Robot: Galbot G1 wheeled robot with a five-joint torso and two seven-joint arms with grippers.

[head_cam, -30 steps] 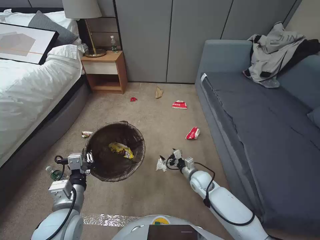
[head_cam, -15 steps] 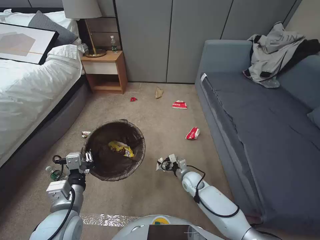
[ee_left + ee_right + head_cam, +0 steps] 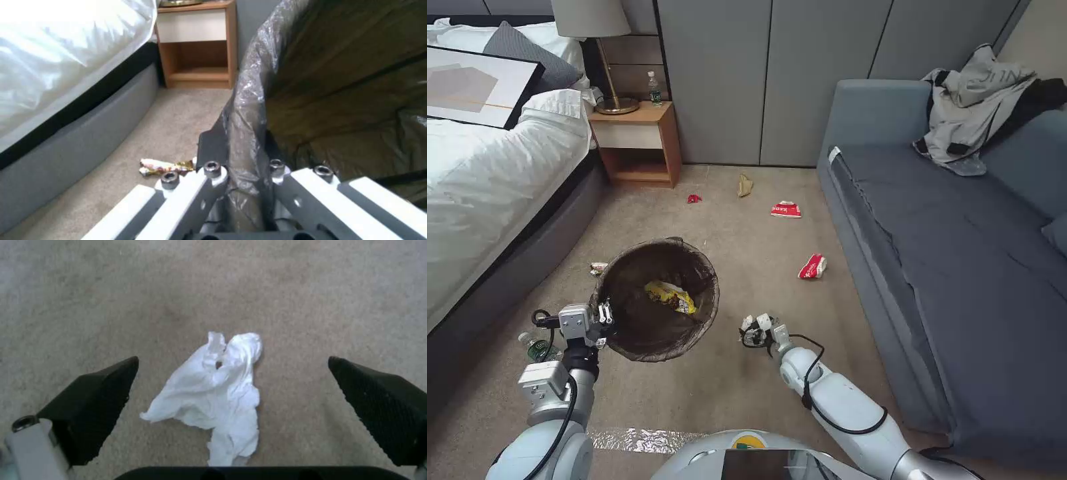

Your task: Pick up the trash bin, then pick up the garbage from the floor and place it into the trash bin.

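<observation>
In the head view, the white crumpled tissue wad (image 3: 748,325) is mostly covered by the right gripper (image 3: 755,328) above it. The small round trash bin with the dark brown bag (image 3: 657,300) hides most of a shiny brown snack wrapper (image 3: 598,268) behind its rim. A clear plastic bottle with a green label (image 3: 534,347) is partly hidden by the left arm. In the left wrist view, the bin's far side is cut off by the picture's edge, and the print on the snack wrapper (image 3: 162,165) is too blurred to read.

You see a white tissue wad (image 3: 217,390) on beige carpet (image 3: 311,293), and a yellow wrapper (image 3: 670,297) inside the dark-brown-lined trash bin (image 3: 627,337).
</observation>
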